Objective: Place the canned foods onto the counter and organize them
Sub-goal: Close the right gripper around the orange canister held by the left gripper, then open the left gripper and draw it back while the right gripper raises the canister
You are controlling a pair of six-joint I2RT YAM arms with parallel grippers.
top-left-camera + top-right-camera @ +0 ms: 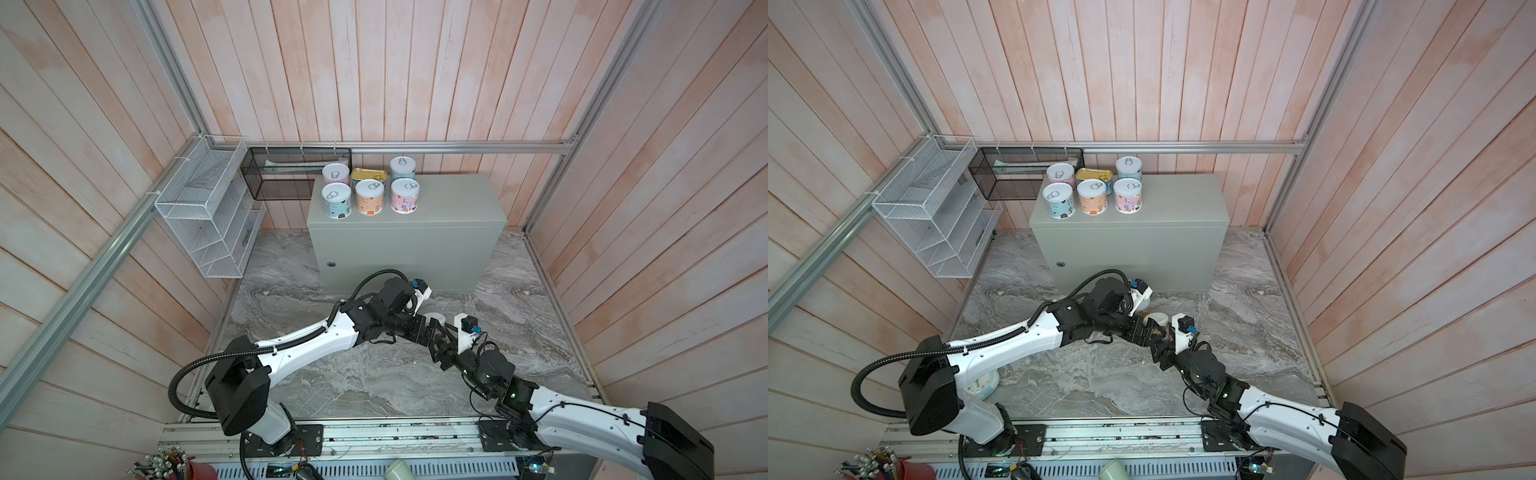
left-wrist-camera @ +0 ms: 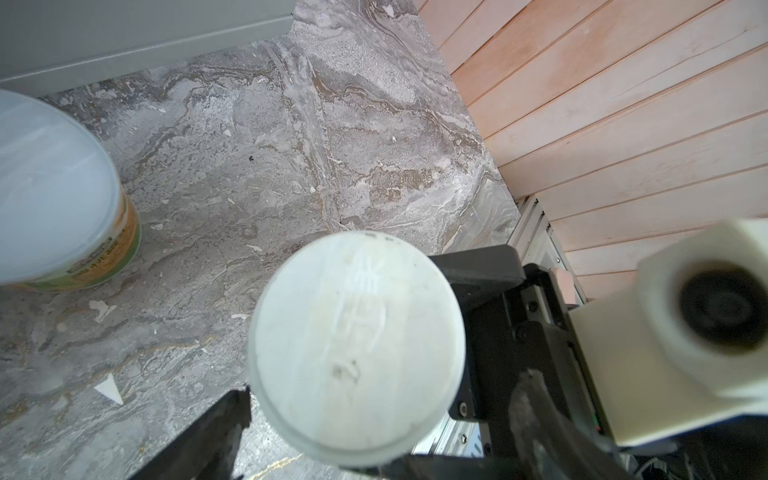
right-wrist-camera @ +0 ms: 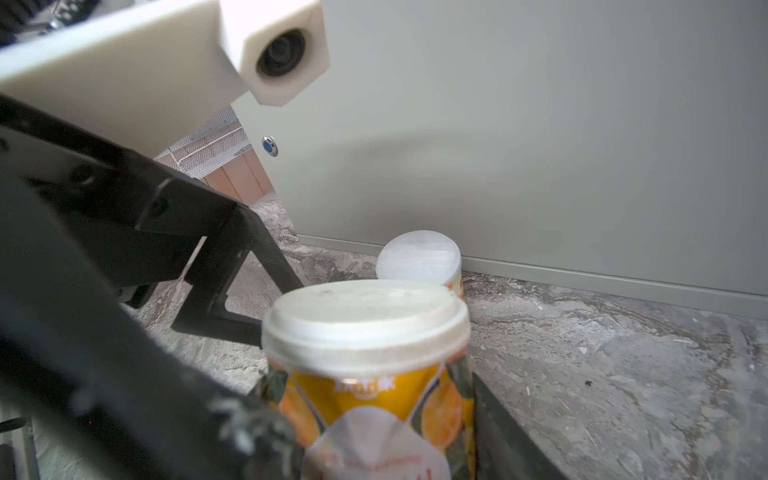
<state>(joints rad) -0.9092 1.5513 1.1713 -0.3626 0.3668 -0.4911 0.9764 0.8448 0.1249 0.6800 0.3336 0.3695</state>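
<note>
Orange can (image 3: 374, 399), white lid (image 2: 357, 345) only from left wrist

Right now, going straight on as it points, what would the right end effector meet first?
The white-lidded orange can standing between its fingers; beyond, likely a second white-lidded can, then the grey-green metal cabinet.

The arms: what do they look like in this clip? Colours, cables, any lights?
Both the left arm and the right arm have glossy white shells with bulky black joint housings and black jaws. A ribbed black hose loops along the left one. Thin black wires run along the right one, which also shows small green lights. Each wrist carries a boxy white camera.
</note>
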